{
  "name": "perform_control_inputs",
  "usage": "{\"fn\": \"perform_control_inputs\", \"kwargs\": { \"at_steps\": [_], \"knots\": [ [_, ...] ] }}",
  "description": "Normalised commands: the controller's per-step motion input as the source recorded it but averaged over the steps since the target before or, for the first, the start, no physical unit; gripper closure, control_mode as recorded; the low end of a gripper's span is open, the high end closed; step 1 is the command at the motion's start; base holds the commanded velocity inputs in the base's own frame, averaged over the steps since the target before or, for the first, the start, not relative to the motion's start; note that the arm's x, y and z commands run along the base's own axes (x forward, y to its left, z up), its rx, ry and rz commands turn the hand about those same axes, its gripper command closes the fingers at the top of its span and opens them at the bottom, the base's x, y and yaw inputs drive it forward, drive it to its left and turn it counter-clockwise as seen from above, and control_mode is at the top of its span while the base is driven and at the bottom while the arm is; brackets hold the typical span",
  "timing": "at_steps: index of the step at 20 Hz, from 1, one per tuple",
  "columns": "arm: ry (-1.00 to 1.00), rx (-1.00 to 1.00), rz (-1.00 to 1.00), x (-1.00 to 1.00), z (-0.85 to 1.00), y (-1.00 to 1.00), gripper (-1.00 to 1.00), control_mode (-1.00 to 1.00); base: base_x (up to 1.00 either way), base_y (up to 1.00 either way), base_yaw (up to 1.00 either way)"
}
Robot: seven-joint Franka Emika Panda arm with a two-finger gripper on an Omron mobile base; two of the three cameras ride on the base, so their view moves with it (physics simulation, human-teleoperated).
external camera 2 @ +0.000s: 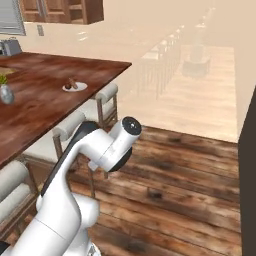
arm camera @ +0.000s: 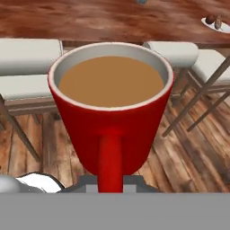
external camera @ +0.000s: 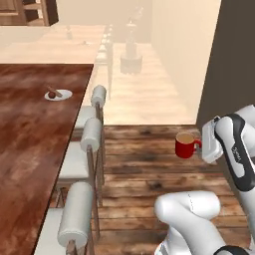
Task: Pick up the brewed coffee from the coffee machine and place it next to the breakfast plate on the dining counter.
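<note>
The brewed coffee [external camera: 185, 145] is a red mug full of light-brown coffee, held upright in the air over the wood floor, to the right of the stools. My gripper [external camera: 201, 145] is shut on its handle. In the hand view the brewed coffee [arm camera: 112, 108] is close up, its handle pointing toward my gripper [arm camera: 110, 182]. The breakfast plate [external camera: 58, 94] [external camera 2: 74, 86] [arm camera: 215, 23], white with a brown pastry, lies near the edge of the dining counter [external camera: 30, 139] [external camera 2: 40, 105] [arm camera: 90, 18], well apart from the mug. The coffee machine is out of view.
White cushioned stools [external camera: 91, 133] [external camera 2: 69, 126] [arm camera: 27, 51] line the counter's edge between the mug and the plate. A small vase [external camera 2: 6, 94] stands on the counter at the left. A dark wall [external camera: 234, 60] rises on the right.
</note>
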Motion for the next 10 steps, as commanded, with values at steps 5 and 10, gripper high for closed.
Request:
{"fn": "perform_control_inputs", "kwargs": {
  "at_steps": [5, 10],
  "knots": [
    [0.00, 0.00, 0.00, 0.00, 0.00, 0.00, 1.00, 1.00, 1.00, -0.20, 0.38],
    [0.00, 0.00, 0.00, 0.00, 0.00, 0.00, 1.00, 1.00, 1.00, -0.17, 0.38]
  ]
}}
